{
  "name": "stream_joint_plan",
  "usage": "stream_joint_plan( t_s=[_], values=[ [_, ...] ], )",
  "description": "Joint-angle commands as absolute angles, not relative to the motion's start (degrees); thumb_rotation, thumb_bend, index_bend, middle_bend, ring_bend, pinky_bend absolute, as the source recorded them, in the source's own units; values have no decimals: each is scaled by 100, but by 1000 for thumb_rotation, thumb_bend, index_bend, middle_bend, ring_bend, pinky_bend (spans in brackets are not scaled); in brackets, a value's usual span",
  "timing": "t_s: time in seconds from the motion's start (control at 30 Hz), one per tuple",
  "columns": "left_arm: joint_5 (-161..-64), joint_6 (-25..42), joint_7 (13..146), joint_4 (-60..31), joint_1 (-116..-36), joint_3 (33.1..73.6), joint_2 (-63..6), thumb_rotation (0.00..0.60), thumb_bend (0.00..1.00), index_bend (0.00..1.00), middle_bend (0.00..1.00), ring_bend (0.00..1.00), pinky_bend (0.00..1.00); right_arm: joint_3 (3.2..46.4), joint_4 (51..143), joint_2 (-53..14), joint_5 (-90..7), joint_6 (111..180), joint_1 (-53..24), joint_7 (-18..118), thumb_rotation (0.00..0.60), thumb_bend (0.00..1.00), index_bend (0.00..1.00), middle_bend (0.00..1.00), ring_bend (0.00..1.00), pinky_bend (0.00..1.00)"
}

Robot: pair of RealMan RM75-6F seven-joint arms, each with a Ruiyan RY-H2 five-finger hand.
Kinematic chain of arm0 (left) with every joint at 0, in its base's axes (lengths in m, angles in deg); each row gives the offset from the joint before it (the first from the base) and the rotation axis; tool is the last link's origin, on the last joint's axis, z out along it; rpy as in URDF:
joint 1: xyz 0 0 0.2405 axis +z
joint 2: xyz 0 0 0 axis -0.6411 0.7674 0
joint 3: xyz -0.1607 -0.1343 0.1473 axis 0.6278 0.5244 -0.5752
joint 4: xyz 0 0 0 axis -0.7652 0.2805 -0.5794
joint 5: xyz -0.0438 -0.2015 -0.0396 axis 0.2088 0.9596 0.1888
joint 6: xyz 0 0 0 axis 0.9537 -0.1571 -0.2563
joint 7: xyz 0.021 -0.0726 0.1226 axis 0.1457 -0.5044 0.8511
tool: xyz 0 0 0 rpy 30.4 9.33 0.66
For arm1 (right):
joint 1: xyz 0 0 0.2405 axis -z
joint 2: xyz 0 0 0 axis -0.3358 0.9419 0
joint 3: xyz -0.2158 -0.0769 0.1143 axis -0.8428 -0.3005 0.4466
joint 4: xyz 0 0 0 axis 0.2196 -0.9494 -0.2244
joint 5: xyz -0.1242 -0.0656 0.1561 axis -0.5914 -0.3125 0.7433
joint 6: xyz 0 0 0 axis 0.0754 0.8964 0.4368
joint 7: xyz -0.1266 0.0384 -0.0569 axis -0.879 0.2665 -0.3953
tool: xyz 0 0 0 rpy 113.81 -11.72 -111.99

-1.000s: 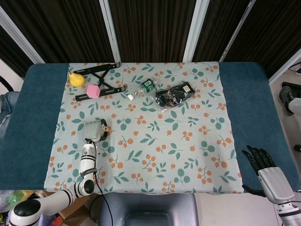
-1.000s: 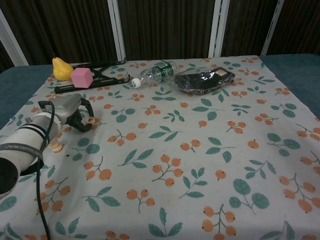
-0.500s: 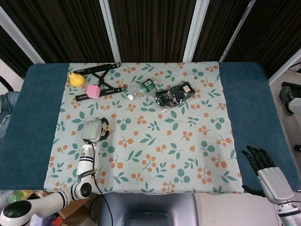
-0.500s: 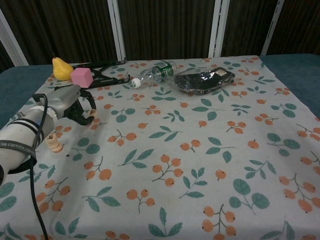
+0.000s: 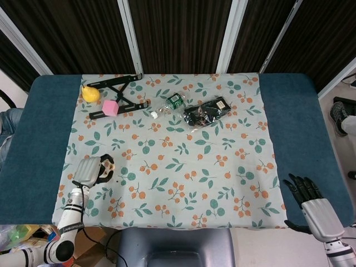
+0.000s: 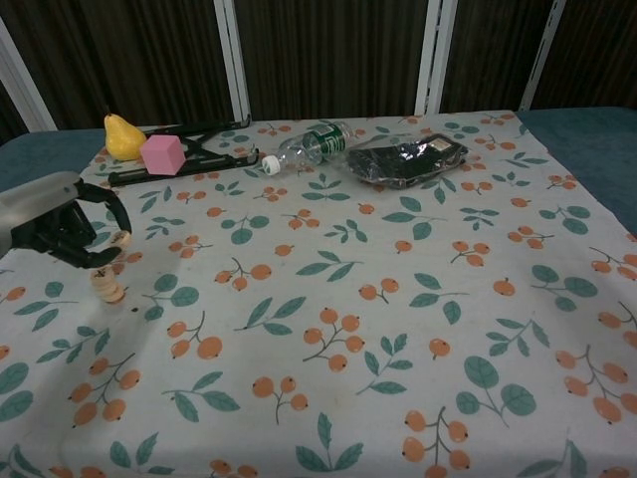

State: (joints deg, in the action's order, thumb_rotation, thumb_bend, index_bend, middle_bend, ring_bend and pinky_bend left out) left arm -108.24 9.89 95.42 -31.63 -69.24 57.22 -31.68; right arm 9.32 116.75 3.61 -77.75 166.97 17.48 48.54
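My left hand (image 5: pixel 92 169) hovers over the left side of the floral cloth (image 5: pixel 183 167), its dark fingers curled in. A small tan bead-like piece (image 6: pixel 121 239) sits pinched at its fingertips. Just below the hand in the chest view, a small tan stacked piece (image 6: pixel 109 289) stands on the cloth, apart from the left hand (image 6: pixel 65 224). My right hand (image 5: pixel 308 200) is at the near right corner, beyond the cloth, with its black fingers spread and nothing in them. The chest view does not show it.
At the far left lie a yellow pear (image 5: pixel 90 93), a pink cube (image 5: pixel 109 107) and a black folding stand (image 5: pixel 118 95). A clear plastic bottle (image 5: pixel 169 103) and a black packet (image 5: pixel 207 112) lie at the far middle. Blue table surface (image 5: pixel 300 122) flanks the cloth.
My left hand has drawn back toward the near left edge of the cloth, with the tan piece still at its fingertips. The right hand has barely moved.
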Motion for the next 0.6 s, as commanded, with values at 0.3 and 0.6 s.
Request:
stream_joint_plan(
  t_s=[0.3, 0.6],
  values=[
    [-10909, 927, 9467, -2867, -6826, 5530, -3240, 600, 389, 459, 1000, 1000, 1000, 920, 11666, 354, -7799, 16714, 1754, 4852, 600, 204, 0, 0, 0, 62],
    [-10922, 931, 9414, -2772, -6782, 5488, -3215, 600, 387, 459, 1000, 1000, 1000, 924, 11674, 343, -7782, 16700, 1753, 4816, 600, 205, 0, 0, 0, 62]
  ],
)
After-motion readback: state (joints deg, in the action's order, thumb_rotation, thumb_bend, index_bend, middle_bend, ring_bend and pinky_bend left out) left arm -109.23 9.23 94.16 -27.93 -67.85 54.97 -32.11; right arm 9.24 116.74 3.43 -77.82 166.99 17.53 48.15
